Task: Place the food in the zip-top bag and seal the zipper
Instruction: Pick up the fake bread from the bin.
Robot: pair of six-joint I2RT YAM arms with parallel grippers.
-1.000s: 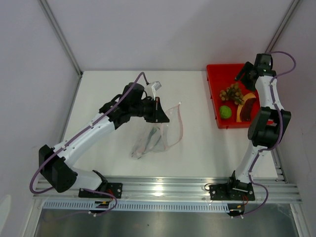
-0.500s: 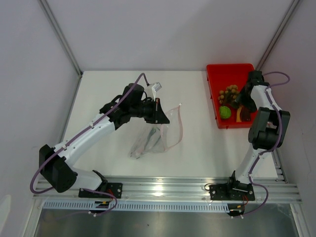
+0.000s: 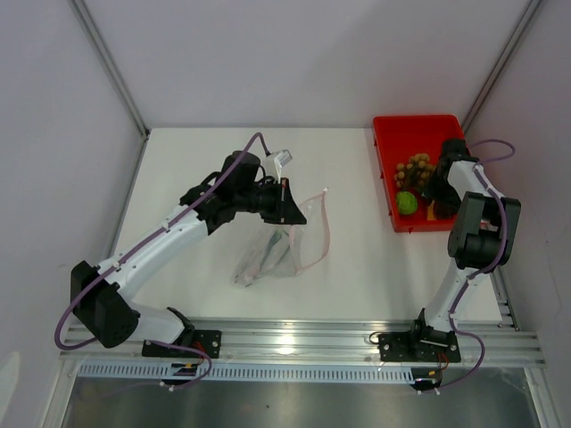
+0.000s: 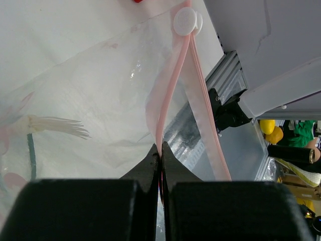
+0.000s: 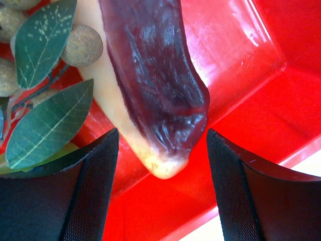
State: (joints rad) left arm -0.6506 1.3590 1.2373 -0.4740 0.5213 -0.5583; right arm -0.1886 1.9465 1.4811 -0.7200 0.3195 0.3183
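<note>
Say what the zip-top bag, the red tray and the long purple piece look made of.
Zip-top bag: thin clear plastic film, glossy, creased, see-through.
Red tray: hard moulded plastic, going by its shiny highlights.
Long purple piece: probably plastic or rubber imitation food; glossy dark skin, matte cream edge.

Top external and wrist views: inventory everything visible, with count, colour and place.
zip-top bag: one, clear with pink-red dots, table centre
zipper: one, pinkish, along bag mouth
green onion: one, green with white roots, seen through the bag
red tray: one, red, far right corner
bunch of small tan round fruits: one, tan, in tray
small green round fruit: one, green, tray's near end
dark purplish-red long piece: one, purplish-red, in tray
table: one, white, under everything
left pincer: one, black, shut on zipper
right pincer: one, black, open astride the long piece
</note>
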